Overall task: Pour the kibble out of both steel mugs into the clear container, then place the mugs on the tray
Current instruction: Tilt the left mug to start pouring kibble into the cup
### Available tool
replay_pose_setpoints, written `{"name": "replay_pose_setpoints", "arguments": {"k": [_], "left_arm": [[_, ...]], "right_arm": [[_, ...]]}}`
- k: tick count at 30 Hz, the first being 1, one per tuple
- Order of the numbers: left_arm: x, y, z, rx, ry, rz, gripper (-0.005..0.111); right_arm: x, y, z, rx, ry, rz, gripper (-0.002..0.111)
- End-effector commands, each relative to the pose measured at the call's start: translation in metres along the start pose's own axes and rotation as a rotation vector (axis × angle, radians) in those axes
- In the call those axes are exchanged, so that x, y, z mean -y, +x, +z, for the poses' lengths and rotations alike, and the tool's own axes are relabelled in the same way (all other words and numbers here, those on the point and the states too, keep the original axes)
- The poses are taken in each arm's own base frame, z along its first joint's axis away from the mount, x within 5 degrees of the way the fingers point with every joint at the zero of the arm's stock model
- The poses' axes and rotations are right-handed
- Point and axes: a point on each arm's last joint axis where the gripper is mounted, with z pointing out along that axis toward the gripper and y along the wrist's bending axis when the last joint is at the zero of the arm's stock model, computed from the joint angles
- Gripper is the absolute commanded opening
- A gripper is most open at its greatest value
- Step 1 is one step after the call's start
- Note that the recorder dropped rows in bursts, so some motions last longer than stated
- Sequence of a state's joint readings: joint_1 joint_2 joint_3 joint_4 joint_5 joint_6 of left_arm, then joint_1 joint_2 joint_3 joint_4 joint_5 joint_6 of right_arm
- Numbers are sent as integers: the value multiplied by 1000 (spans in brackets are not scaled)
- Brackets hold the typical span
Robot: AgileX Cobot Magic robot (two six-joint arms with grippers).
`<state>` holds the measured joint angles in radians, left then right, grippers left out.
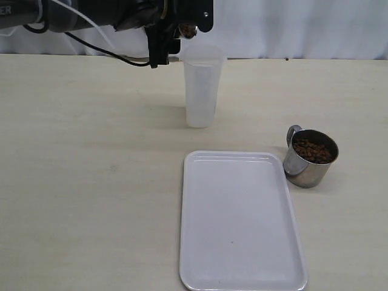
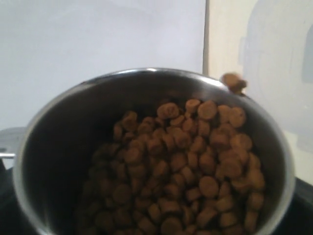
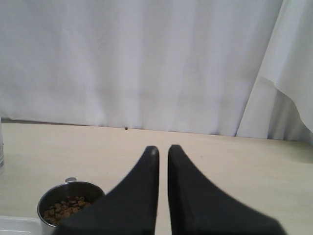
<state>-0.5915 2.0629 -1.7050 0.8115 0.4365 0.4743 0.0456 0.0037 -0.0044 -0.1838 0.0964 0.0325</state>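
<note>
High at the back, my left gripper (image 1: 174, 31) is shut on a steel mug (image 1: 188, 28), tilted beside the rim of the clear container (image 1: 202, 91). In the left wrist view this mug (image 2: 58, 132) is full of kibble (image 2: 186, 166), and one pellet (image 2: 234, 82) sits on its lip toward the container (image 2: 279, 63). The second steel mug (image 1: 310, 159) stands upright on the table right of the tray (image 1: 242, 267), holding kibble (image 1: 312, 150). My right gripper (image 3: 163, 148) is shut and empty, hanging above the table near that mug (image 3: 71, 200); the exterior view does not show it.
A white curtain (image 3: 146, 63) hangs behind the table's far edge. The white tray lies at the front centre with nothing on it. A black cable (image 1: 103, 51) hangs from the left arm above the table.
</note>
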Motion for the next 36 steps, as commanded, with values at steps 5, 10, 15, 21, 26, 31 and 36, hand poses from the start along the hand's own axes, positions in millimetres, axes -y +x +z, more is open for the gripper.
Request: {"name": "replay_pose_setpoints", "arguments": {"k": [5, 10, 15, 21, 26, 31, 36], "left_arm": [[-9, -4, -3, 22, -38, 33, 0], [-7, -4, -1, 21, -36, 41, 0], [-8, -8, -3, 23, -55, 91, 0], [-5, -20, -6, 42, -66, 132, 0], [-4, -21, -7, 38, -68, 147, 0], [-4, -21, -7, 38, -68, 147, 0], [-5, -21, -7, 37, -73, 159, 0]], "right_arm": [[0, 2, 0, -5, -3, -3, 5], [0, 2, 0, -5, -3, -3, 5], [0, 2, 0, -5, -3, -3, 5], [0, 2, 0, -5, -3, -3, 5], [0, 2, 0, -5, -3, -3, 5], [0, 2, 0, -5, -3, -3, 5], [0, 2, 0, -5, -3, -3, 5]]}}
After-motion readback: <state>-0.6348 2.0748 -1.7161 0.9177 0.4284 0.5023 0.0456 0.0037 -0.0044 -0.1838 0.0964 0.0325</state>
